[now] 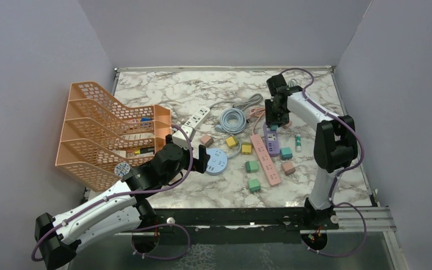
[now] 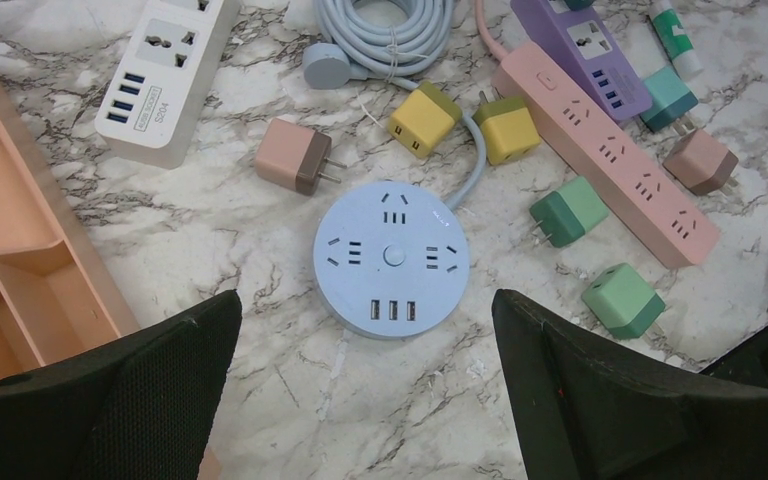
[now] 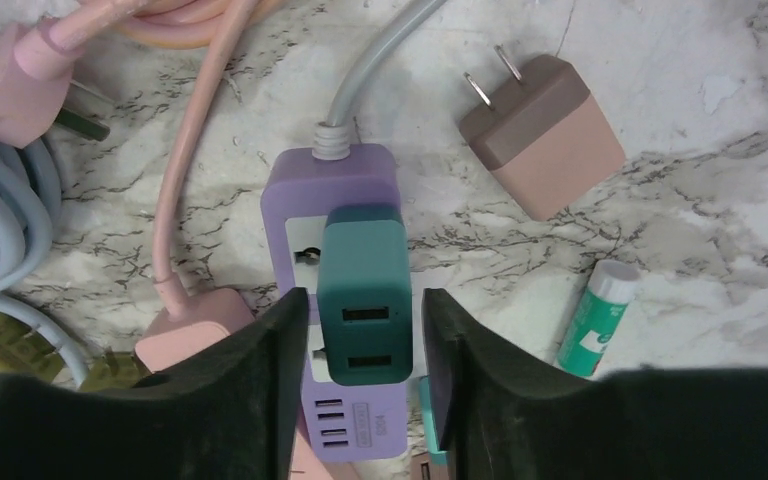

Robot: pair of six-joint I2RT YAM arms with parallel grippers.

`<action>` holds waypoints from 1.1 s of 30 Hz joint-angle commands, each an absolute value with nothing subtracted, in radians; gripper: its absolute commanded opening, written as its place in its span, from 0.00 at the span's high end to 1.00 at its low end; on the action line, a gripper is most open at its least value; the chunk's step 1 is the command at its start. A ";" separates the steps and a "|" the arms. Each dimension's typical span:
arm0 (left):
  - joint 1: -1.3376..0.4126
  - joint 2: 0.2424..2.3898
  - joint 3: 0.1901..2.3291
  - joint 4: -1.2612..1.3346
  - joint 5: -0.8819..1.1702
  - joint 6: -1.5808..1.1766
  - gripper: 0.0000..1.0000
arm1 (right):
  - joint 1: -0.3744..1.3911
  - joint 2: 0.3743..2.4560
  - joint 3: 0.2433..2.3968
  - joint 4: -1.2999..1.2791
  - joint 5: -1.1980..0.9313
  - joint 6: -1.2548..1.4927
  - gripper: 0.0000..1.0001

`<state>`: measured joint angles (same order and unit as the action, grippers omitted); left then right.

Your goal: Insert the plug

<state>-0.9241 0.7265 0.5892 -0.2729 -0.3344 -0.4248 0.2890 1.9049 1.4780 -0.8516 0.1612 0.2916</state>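
A: Where is the right arm?

B: It rises from its base at the near right of the marble worktop [image 1: 202,194] and folds at a high elbow. From there the forearm runs back and to the left. The right end effector [image 3: 363,300] points straight down over the purple power strip [image 3: 285,185].

A: And the plug?

B: The dark teal plug [image 3: 363,270] stands on the strip's top face, near the cord end, with its two USB ports facing up. I cannot tell whether its prongs are fully home.

A: Is it gripped?

B: No. The two fingers flank it, one on each side, with a thin gap at both. The jaws are slightly apart and hold nothing.

A: What lies around it?

B: A brown and pink charger [image 3: 545,130] lies on its side to the right. A green and white tube [image 3: 595,320] is near the right finger.

A: The left arm?

B: It stretches low and diagonally from the near left, passing beside the orange stacked tray [image 1: 101,129]. The left end effector [image 2: 365,300] hangs over the round blue socket hub [image 2: 392,255] with its jaws spread wide and empty. The pink power strip [image 2: 610,160] lies to the hub's right.
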 commanded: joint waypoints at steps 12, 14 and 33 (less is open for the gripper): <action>-0.923 0.700 0.611 -0.286 -0.289 -0.456 0.01 | 0.288 1.378 1.188 -0.901 0.193 0.471 0.36; -0.923 0.716 0.614 -0.282 -0.254 -0.453 0.01 | 0.288 1.311 1.096 -0.894 0.226 0.524 0.36; -0.923 0.759 0.604 -0.240 -0.213 -0.446 0.07 | 0.288 1.430 0.857 -0.692 0.277 0.589 0.42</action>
